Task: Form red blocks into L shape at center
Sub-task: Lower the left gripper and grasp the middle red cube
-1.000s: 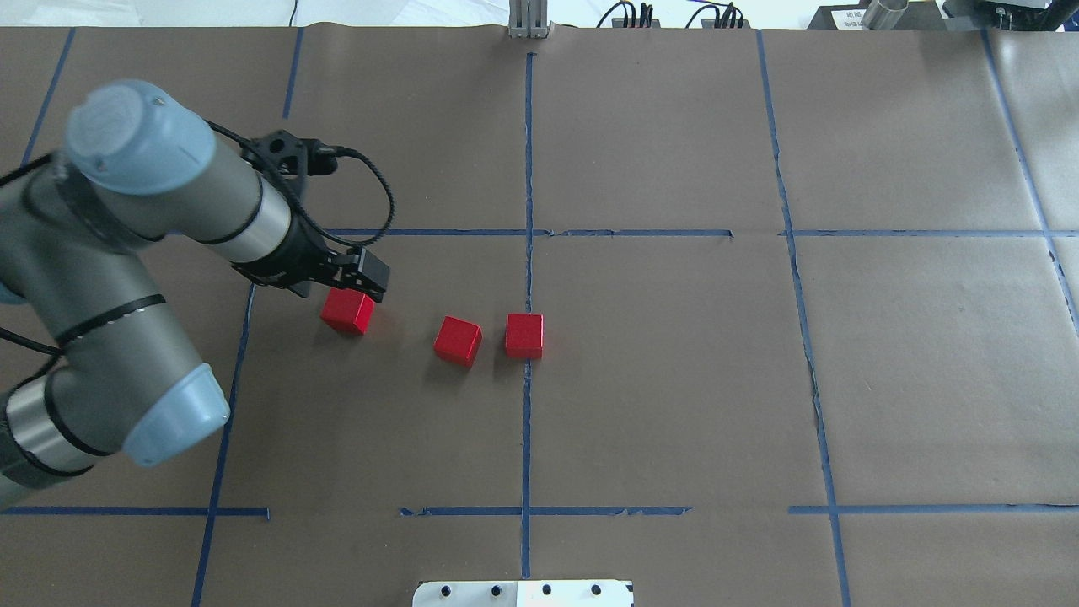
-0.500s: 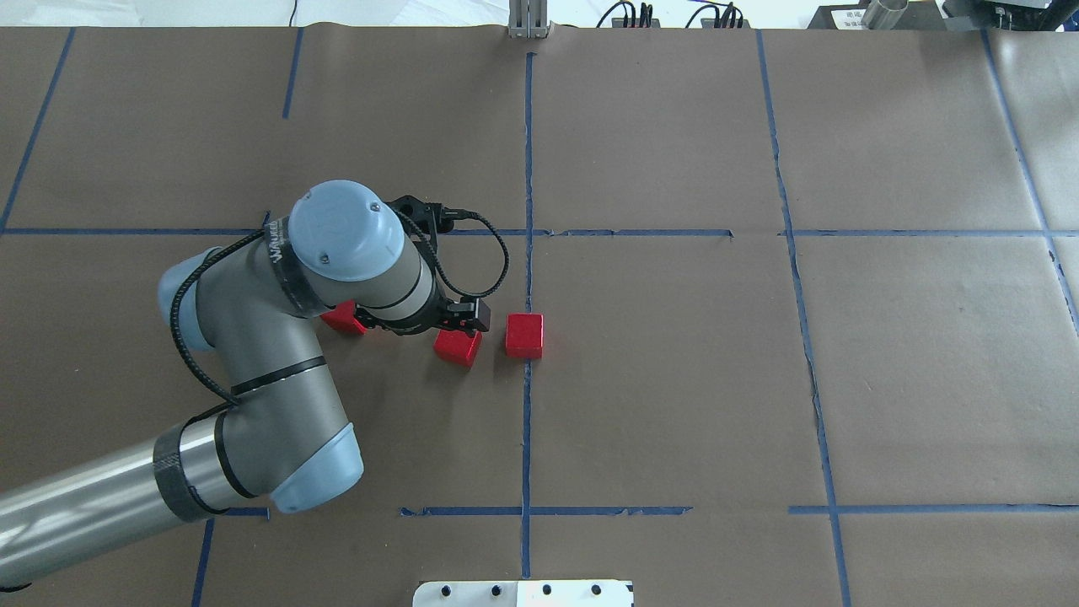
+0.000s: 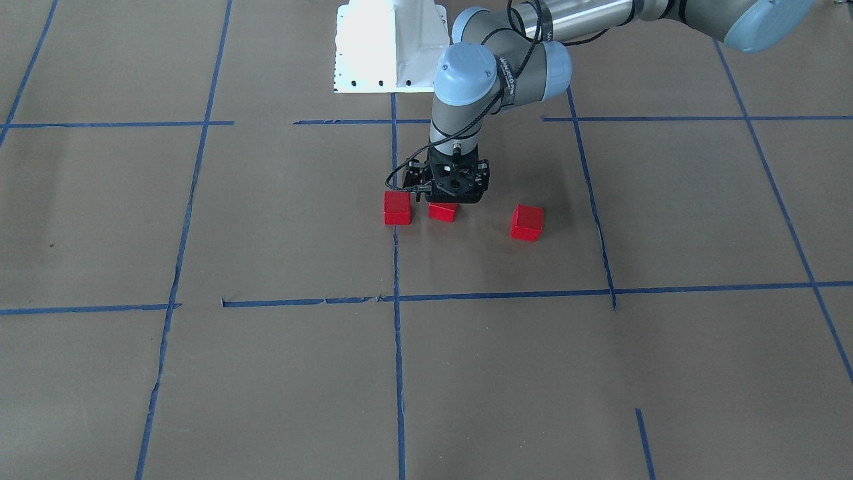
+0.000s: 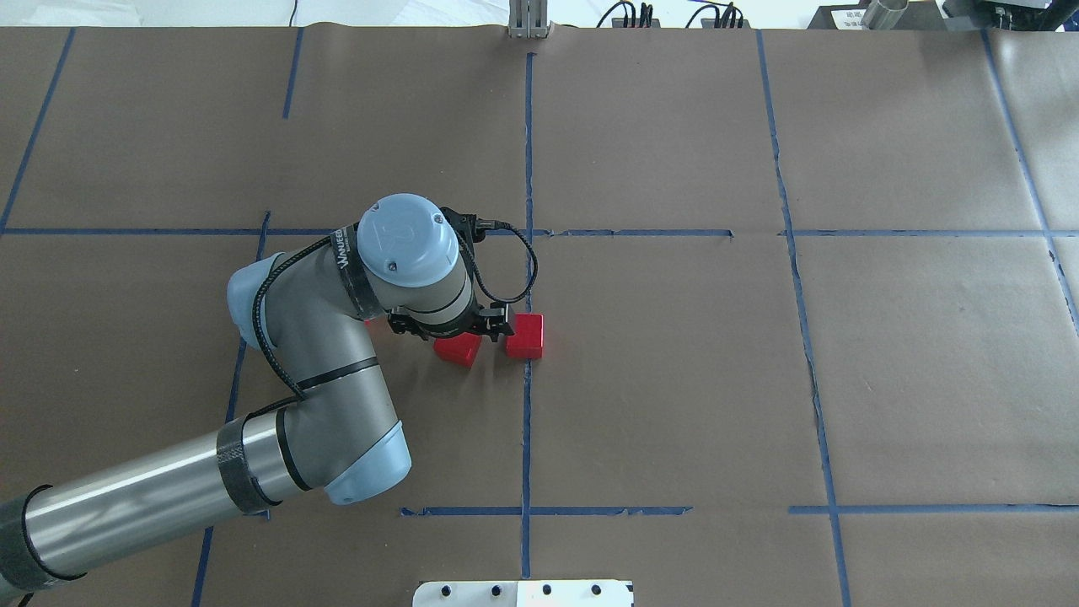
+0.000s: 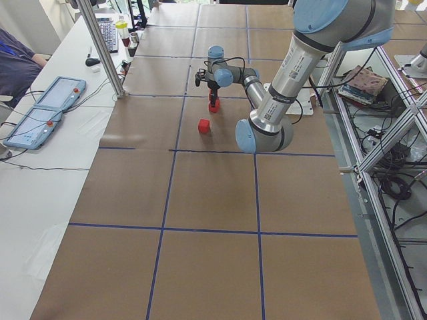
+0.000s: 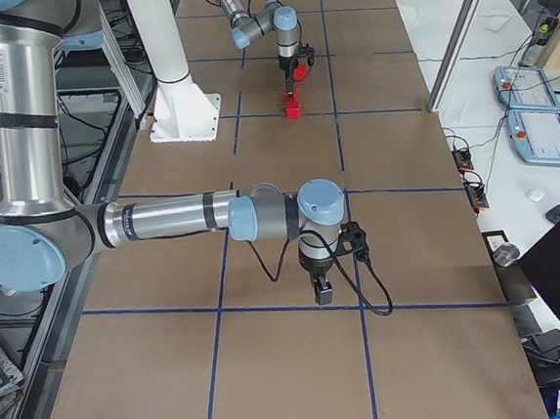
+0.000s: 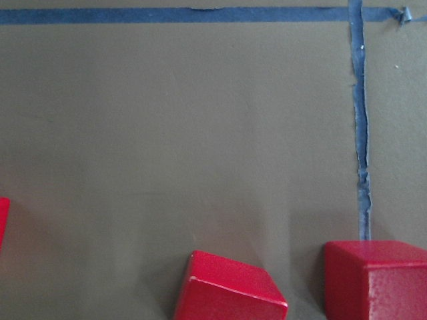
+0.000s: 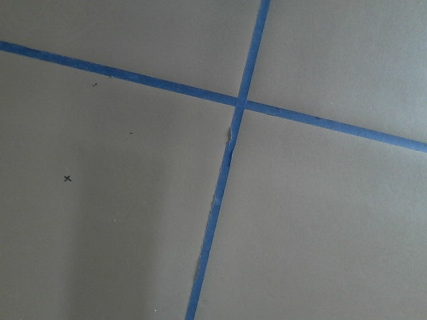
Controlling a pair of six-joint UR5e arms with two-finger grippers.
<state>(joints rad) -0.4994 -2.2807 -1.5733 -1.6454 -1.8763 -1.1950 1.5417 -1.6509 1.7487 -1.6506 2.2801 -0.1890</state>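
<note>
Three red blocks lie in a row in the center cell. One block sits on the middle tape line. The middle block lies slightly turned just left of it. The third block lies apart and is mostly hidden under the arm in the overhead view. My left gripper hangs just over the middle block; its jaws are open. The left wrist view shows the middle block and the line block. My right gripper shows only in the exterior right view, so I cannot tell its state.
The white robot base plate stands at the table's near edge by the robot. An aluminium post stands at the far edge. The right wrist view looks down on a tape crossing. Operator tablets lie on a side table.
My left arm has swung to the right, from over the leftmost block to over the middle block. The three blocks have not moved.
</note>
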